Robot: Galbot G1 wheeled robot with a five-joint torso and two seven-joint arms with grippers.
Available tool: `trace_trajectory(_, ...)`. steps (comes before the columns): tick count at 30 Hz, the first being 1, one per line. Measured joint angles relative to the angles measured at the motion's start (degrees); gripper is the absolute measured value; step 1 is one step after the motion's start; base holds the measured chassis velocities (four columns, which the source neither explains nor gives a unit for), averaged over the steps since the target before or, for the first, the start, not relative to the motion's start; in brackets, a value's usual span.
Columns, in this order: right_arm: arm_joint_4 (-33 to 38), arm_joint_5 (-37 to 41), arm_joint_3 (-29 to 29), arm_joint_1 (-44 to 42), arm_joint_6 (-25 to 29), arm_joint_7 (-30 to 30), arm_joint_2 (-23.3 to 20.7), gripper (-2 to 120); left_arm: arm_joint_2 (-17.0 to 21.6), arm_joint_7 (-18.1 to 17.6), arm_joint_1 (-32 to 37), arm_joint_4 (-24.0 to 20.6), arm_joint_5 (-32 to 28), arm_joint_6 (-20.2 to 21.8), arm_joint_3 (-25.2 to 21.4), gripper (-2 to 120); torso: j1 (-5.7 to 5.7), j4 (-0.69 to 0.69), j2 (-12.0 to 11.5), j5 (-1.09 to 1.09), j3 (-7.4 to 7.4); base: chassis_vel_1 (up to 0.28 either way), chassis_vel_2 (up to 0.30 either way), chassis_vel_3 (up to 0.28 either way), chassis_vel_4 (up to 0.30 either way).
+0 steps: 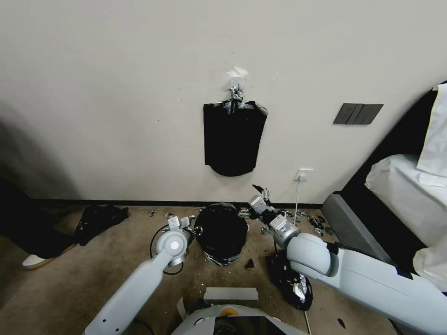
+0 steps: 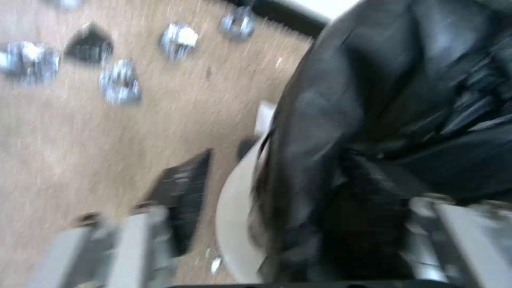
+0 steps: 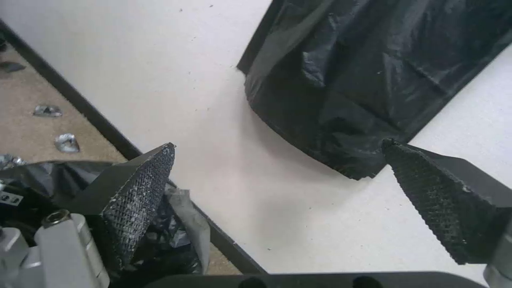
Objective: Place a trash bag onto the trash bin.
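The trash bag, thin glossy black film full of creases, already sat over the mouth of the trash bin on the carpeted floor below the wall; of the bin only a smooth cream-white curve of rim showed beneath the film. To finish well, I judged, the film needed pulling evenly down around the rim without tearing. The left gripper was just beside the bin, its fingers spread, one on each side of the rim. The right gripper hovered beyond it near the wall, its textured wedge fingers wide apart, empty.
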Motion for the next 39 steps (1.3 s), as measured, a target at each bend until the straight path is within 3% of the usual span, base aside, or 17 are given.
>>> trace_trajectory(2, -0.2, 0.7, 1.8, -1.2, 1.1, -0.2, 0.4, 99, 0.4, 2.0, 0.8, -1.3, 2.7, -0.9, -0.6, 79, 0.00, 0.00, 0.0, 0.00, 0.00, 0.000, 0.000, 0.000, 0.000)
trace_trajectory(4, -0.6, 2.3, 8.4, -6.6, 3.2, -1.0, 1.8, 100, 2.5, 8.5, 4.2, -5.7, 11.9, -5.2, -2.6, 91, 0.00, 0.02, 0.0, 0.00, 0.00, 0.000, 0.000, 0.000, 0.000)
trace_trajectory(5, -0.6, 2.3, 8.4, -6.6, 3.2, -1.0, 1.8, 100, 2.5, 8.5, 4.2, -5.7, 11.9, -5.2, -2.6, 91, 0.00, 0.02, 0.0, 0.00, 0.00, 0.000, 0.000, 0.000, 0.000)
trace_trajectory(6, -0.7, 2.6, 10.6, -8.5, 3.8, -1.2, 2.3, 100, 3.2, 10.8, 5.6, -6.8, 15.8, -6.8, -3.5, 94, 0.00, 0.01, 0.0, 0.03, -0.01, 0.000, 0.000, 0.000, 0.000)
trace_trajectory(7, -0.8, 2.6, 15.1, -12.0, 4.7, -1.5, 3.5, 100, 4.1, 14.9, 8.3, -8.3, 23.5, -10.4, -5.1, 98, 0.00, 0.03, 0.0, 0.02, -0.01, 0.000, 0.000, 0.000, 0.000)
trace_trajectory(9, -0.8, 2.3, 20.2, -16.6, 5.3, -1.8, 5.6, 100, 4.3, 19.0, 12.0, -9.4, 33.4, -14.8, -8.1, 99, 0.00, 0.01, 0.0, 0.00, -0.01, 0.000, 0.000, 0.000, 0.000)
trace_trajectory(10, -0.8, 2.3, 20.2, -16.6, 5.3, -1.8, 5.6, 100, 4.3, 19.0, 12.0, -9.4, 33.4, -14.8, -8.1, 99, 0.00, 0.01, 0.0, 0.00, -0.01, 0.000, 0.000, 0.000, 0.000)
trace_trajectory(12, -0.9, 0.4, 24.9, -21.4, 6.4, -1.0, 9.3, 100, 2.4, 21.7, 16.2, -10.9, 40.5, -19.2, -13.1, 100, 0.00, 0.02, 0.0, 0.01, -0.01, 0.000, 0.000, 0.000, 0.000)
trace_trajectory(17, -1.1, -4.3, 30.6, -28.5, 8.4, -1.1, 15.1, 100, -0.8, 24.8, 21.3, -11.7, 47.0, -25.4, -19.8, 100, -0.01, 0.00, 0.0, 0.02, -0.01, 0.000, 0.000, 0.000, 0.000)
trace_trajectory(20, -1.9, -9.6, 37.4, -36.2, 11.8, -3.9, 22.1, 100, -5.4, 30.2, 27.1, -11.2, 54.4, -35.0, -26.8, 100, -0.01, 0.00, 0.0, 0.02, -0.02, 0.000, 0.000, 0.000, 0.000)
trace_trajectory(21, -1.9, -9.6, 37.4, -36.2, 11.8, -3.9, 22.1, 100, -5.4, 30.2, 27.1, -11.2, 54.4, -35.0, -26.8, 100, -0.01, 0.00, 0.0, 0.02, -0.02, 0.000, 0.000, 0.000, 0.000)
trace_trajectory(24, -3.3, -14.5, 42.2, -40.1, 15.7, -8.0, 27.1, 100, -9.1, 37.4, 31.5, -10.6, 57.7, -40.8, -30.7, 100, -0.01, 0.02, 0.0, 0.01, -0.01, 0.000, 0.000, 0.000, 0.000)
trace_trajectory(25, -3.3, -14.5, 42.2, -40.1, 15.7, -8.0, 27.1, 100, -9.1, 37.4, 31.5, -10.6, 57.7, -40.8, -30.7, 100, -0.01, 0.02, 0.0, 0.01, -0.01, 0.000, 0.000, 0.000, 0.000)
trace_trajectory(28, -3.8, -18.7, 45.2, -43.6, 16.1, -13.2, 31.8, 100, -12.9, 43.1, 33.6, -9.0, 60.9, -44.2, -32.8, 100, -0.01, 0.00, 0.0, -0.01, -0.02, 0.000, 0.000, 0.000, 0.000)
trace_trajectory(39, -4.4, -25.8, 48.0, -47.5, 9.7, -18.7, 40.8, 100, -22.2, 50.1, 34.9, -4.8, 65.0, -46.9, -35.1, 100, -0.01, 0.01, 0.0, 0.01, -0.01, 0.000, 0.000, 0.000, 0.000)
